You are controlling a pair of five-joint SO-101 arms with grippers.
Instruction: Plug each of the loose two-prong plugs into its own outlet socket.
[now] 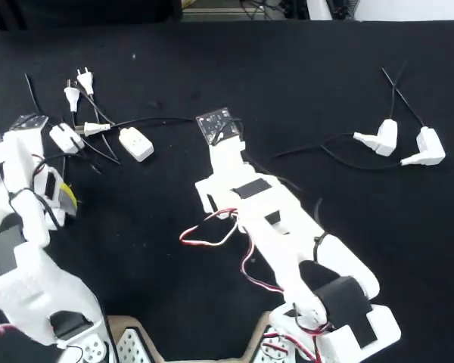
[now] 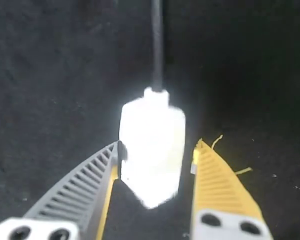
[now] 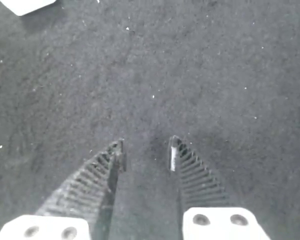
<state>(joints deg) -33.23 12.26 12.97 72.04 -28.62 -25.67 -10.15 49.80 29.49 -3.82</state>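
- Left gripper (image 2: 155, 152): open around white socket (image 2: 152, 130), in the middle of the left wrist view, cord (image 2: 156, 45) toward top edge.
- Right gripper (image 3: 146, 147): released, empty, above black table (image 3: 215, 75).
- First loose plug (image 1: 72, 94) and second loose plug (image 1: 85, 76): upper left of high view, side by side.

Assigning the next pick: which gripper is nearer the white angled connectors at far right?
Right. The right gripper is mid-table, with the connectors off to its right; the left gripper is at far left, by a white socket block.
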